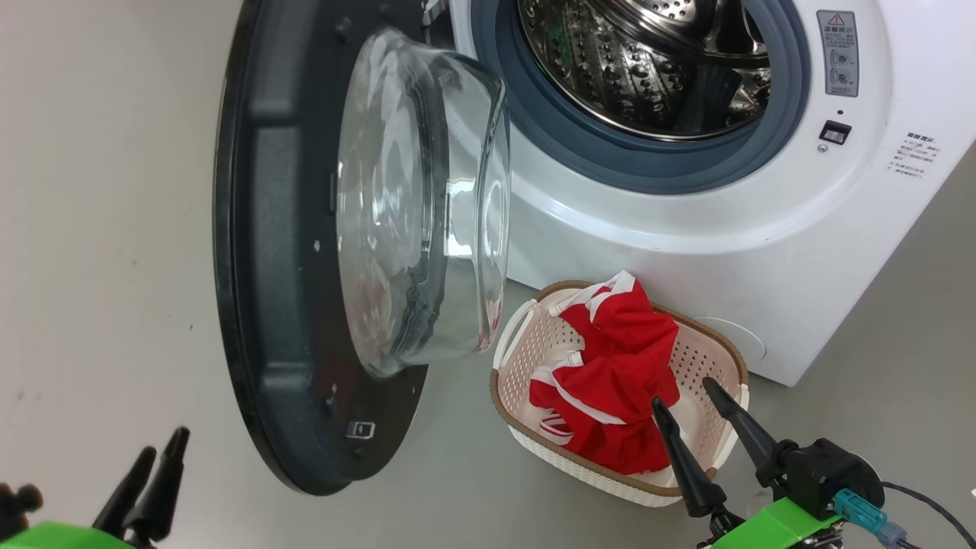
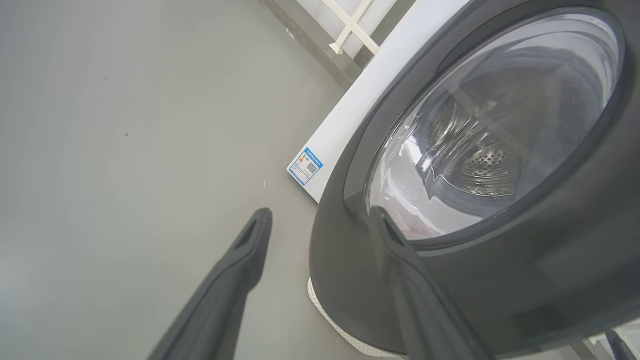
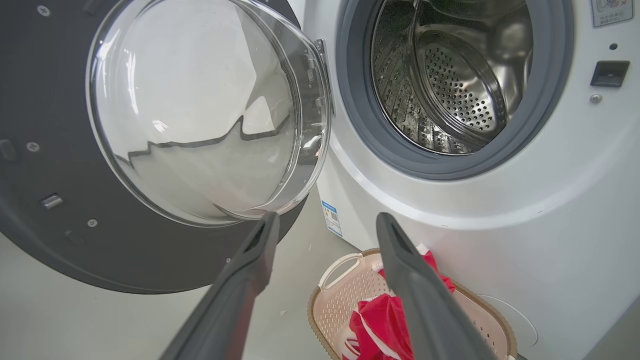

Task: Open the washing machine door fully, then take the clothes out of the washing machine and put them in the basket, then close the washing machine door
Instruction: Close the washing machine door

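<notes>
Left end effector (image 2: 320,212), right end effector (image 3: 327,216) spread, empty — blue label (image 2: 305,166) unreadable

Washing machine door (image 1: 267,229): dark plastic inner face, matt; its glass bowl (image 1: 412,198) clear, smooth, glossy; washing machine (image 1: 686,252) body white, smooth, glossy; drum (image 1: 625,76) perforated bright steel; rubber ring (image 1: 595,152) grey, matt; basket (image 1: 534,343) cream perforated plastic; clothes (image 1: 618,366) red cloth, creased; floor (image 1: 99,229) grey, smooth, matt.
</notes>
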Tool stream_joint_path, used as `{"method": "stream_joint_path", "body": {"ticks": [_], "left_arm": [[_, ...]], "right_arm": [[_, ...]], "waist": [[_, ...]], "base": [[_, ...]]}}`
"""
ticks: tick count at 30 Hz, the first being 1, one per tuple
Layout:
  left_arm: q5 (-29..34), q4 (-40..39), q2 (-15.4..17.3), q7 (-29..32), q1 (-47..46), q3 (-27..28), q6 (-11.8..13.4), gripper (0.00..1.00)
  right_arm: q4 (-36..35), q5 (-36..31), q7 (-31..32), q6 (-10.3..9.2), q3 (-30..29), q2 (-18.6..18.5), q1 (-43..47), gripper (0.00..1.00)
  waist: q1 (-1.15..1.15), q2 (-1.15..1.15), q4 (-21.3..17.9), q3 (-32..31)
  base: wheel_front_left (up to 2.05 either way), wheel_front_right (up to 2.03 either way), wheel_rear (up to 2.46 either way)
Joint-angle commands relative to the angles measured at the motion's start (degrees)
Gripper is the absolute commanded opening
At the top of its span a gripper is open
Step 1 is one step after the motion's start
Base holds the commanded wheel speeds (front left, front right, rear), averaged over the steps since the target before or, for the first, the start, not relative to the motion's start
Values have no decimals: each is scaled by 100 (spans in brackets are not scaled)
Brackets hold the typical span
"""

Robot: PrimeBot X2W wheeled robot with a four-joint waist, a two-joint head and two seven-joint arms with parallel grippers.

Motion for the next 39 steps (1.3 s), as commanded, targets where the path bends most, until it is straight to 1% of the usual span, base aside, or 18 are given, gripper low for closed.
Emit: {"method": "stream_joint_path", "body": {"ticks": [1, 5, 7, 9, 14, 22, 26, 30, 32, 34, 39], "left_arm": [[120, 5, 226, -159, -80, 142, -33, 100], [499, 309, 139, -358, -46, -24, -33, 100], [651, 437, 8, -392, -44, 125, -33, 100], [1093, 506, -127, -397, -25, 447, -33, 100], [2485, 421, -706, -400, 180, 1329, -33, 100], [4615, -173, -1590, -401, 580, 2523, -33, 100], [5385, -534, -2004, -401, 756, 2974, -33, 100], [5904, -849, -2301, -401, 924, 3220, -33, 100], [6120, -970, -2400, -401, 999, 3296, -33, 100], [6215, -1020, -2527, -401, 1078, 3366, -33, 100], [6389, -1022, -2653, -401, 1194, 3365, -33, 100]], "right_arm": [[-158, 54, -36, 26, 145, -2, -98, 100], [-177, 69, -36, 26, 136, -4, -75, 100], [-199, 79, -36, 26, 124, -5, -48, 100], [-225, 88, -36, 26, 101, -8, -13, 100], [-301, 92, -36, 26, 13, -10, 55, 100], [-464, 71, -36, 26, -192, 24, 162, 100], [-554, 56, -36, 26, -292, 55, 214, 100], [-617, 46, -36, 26, -344, 83, 259, 100], [-632, 43, -36, 26, -356, 95, 275, 100], [-626, 44, -36, 26, -358, 110, 297, 100], [-465, 60, -36, 26, -326, 136, 353, 100]], "waist": [[0, 0, -3, -8], [0, 0, -12, -46], [0, 0, -11, -75], [0, 0, -9, -94], [0, 0, -9, -114], [0, 0, -28, -171], [0, 0, -41, -213], [0, 0, -52, -248], [0, 0, -52, -260], [0, 0, -54, -268], [0, 0, -48, -279]], "base": [[0, 0, 0], [0, 0, 0], [0, 0, 0], [0, 0, 0], [0, 0, 0], [0, 0, 0], [0, 0, 0], [0, 0, 0], [0, 0, 0], [0, 0, 0], [0, 0, 0]]}}
